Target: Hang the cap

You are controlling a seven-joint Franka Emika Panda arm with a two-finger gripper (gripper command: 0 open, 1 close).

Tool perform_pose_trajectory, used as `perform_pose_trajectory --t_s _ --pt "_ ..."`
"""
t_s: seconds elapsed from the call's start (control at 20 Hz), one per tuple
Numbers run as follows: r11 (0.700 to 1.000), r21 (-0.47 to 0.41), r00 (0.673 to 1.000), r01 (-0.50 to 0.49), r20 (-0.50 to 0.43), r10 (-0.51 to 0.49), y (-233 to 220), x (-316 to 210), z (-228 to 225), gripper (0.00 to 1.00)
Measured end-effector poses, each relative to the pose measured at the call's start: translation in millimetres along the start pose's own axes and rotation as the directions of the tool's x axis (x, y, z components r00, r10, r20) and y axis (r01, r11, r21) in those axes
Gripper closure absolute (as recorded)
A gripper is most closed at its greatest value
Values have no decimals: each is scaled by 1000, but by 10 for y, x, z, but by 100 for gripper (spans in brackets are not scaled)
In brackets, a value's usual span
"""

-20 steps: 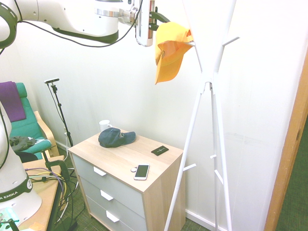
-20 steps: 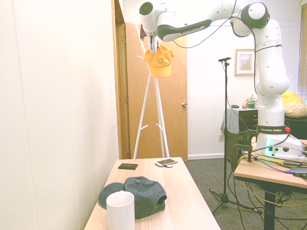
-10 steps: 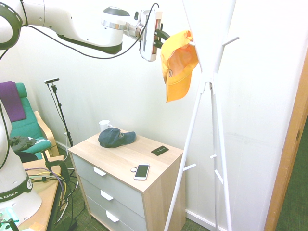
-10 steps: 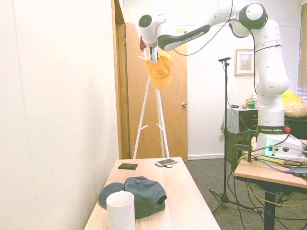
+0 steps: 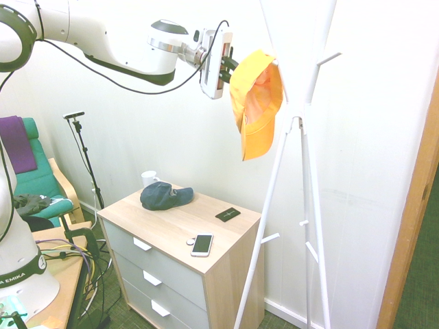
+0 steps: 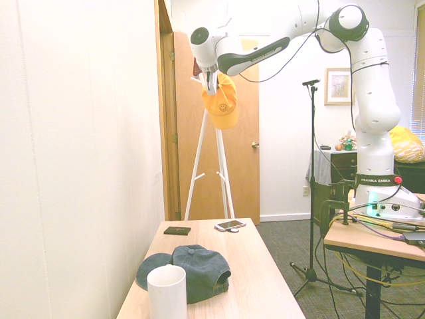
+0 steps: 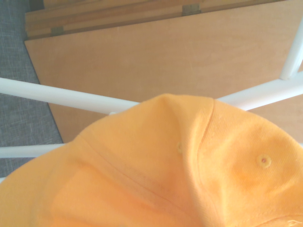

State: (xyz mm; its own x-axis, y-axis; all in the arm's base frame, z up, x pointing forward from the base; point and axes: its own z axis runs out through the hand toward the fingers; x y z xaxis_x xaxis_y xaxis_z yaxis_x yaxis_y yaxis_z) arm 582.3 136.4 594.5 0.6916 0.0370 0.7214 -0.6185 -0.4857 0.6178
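My gripper [image 5: 232, 63] is pinched tight on the cap [image 5: 256, 103], holding it by the top edge high beside the white coat rack [image 5: 299, 123]. The cap hangs down from my gripper with its brim lowest, right against the upper part of the coat rack where its poles cross; I cannot tell whether it rests on a peg. In the second exterior view a small smiley mark shows on the cap [image 6: 222, 104], with a wooden door [image 6: 239, 159] behind the coat rack. From my wrist the cap [image 7: 161, 165] fills most of the picture, with the rack's white poles [image 7: 66, 97] running behind it. Beside the coat rack stands a dresser [image 5: 180, 226] carrying a dark blue cap [image 5: 164, 195], a white mug [image 5: 149, 178], a phone [image 5: 202, 244] and a small black card [image 5: 228, 214].
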Motion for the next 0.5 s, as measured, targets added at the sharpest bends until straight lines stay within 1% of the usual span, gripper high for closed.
perform_pose_trajectory --t_s 0.5 --pt "1000 10 1000 -13 -4 13 -8 12 38 0"
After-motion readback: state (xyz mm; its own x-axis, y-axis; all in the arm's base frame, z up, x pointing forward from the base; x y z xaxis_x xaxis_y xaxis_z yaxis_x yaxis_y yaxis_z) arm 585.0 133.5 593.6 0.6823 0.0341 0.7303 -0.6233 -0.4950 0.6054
